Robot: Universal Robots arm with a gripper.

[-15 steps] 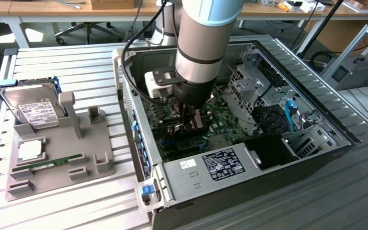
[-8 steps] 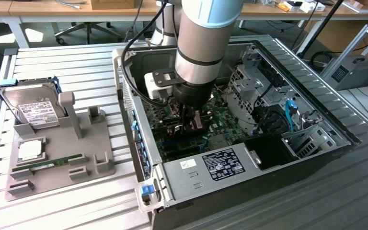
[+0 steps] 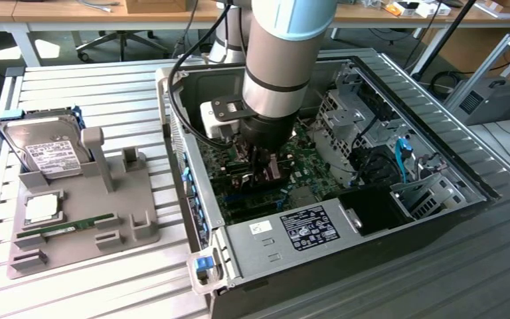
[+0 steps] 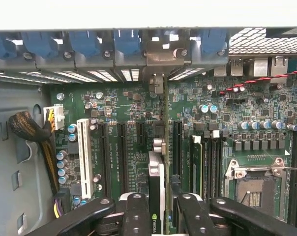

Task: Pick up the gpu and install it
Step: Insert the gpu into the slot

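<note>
Pickup's done: your end effector [image 4: 161, 216] pinches the gpu [image 4: 157, 182] edge-on over the motherboard [image 4: 133, 123] slots; seating remains.

Black and silver gpu [image 4: 166, 147] edge, black fingers [image 4: 136, 214], green mobo [image 4: 138, 142] w/ white slot [image 4: 83, 150], blue clips [image 4: 126, 42].

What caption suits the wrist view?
Gripper holds the gpu edge-on above the motherboard slots.
</note>
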